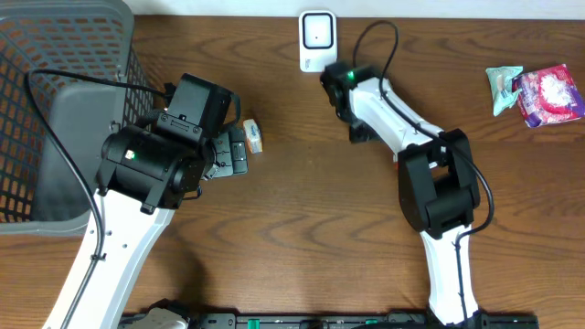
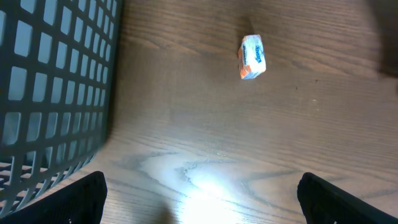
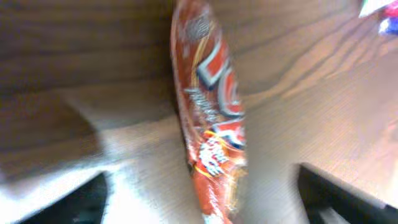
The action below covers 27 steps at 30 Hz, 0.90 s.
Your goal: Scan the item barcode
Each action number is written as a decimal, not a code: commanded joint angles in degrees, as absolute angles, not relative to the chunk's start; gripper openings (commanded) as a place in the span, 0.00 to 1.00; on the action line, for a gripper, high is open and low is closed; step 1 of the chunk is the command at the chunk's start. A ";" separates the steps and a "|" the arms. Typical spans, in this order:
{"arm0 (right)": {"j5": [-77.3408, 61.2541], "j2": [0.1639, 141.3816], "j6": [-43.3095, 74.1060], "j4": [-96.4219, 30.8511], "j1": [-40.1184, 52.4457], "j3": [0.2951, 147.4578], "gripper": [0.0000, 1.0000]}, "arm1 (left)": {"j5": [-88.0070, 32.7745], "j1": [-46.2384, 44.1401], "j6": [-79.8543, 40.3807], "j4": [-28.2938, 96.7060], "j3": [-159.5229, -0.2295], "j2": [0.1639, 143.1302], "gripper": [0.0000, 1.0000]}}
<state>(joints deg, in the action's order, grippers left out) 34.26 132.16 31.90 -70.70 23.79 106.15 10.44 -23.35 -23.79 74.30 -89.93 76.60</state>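
Red packet (image 3: 210,124), blurred, lay between the right gripper's (image 3: 202,186) fingers. The jaws were spread wide and seemed clear of it. Overhead hid the packet under that gripper, with the white scanner (image 1: 317,41) just ahead. Left gripper (image 2: 202,196) was wide open and empty, a small white packet (image 2: 252,57) ahead, the basket (image 2: 50,93) wall close on its left. Bare table (image 1: 311,210) lay between the arms.

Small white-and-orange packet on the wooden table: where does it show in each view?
Overhead: the small white-and-orange packet lies left of centre, on bare wood.
Left wrist: upper middle, slightly right.
Right wrist: not in it.
Shared landmark: the dark plastic mesh basket, at the left edge in the overhead and left wrist views.
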 commanded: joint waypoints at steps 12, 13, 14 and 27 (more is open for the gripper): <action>-13.37 132.03 -1.74 -80.53 2.50 124.77 0.90 | 10.55 -23.18 -23.90 74.37 -90.24 76.40 0.98; -15.77 132.03 -3.20 -80.34 1.17 123.61 0.88 | 10.55 -23.18 -23.92 74.39 -90.24 76.40 0.98; -19.09 132.03 -5.72 -80.07 -0.64 121.78 0.86 | 10.55 -23.18 -23.90 74.37 -90.24 76.40 0.98; -24.97 132.03 -8.23 -65.36 -3.86 102.04 0.56 | 10.55 -23.18 -23.92 74.37 -90.24 76.40 0.98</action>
<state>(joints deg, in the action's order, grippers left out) -22.11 132.16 -6.76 -67.64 -5.10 104.84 10.44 -23.35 -23.79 74.30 -89.93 76.60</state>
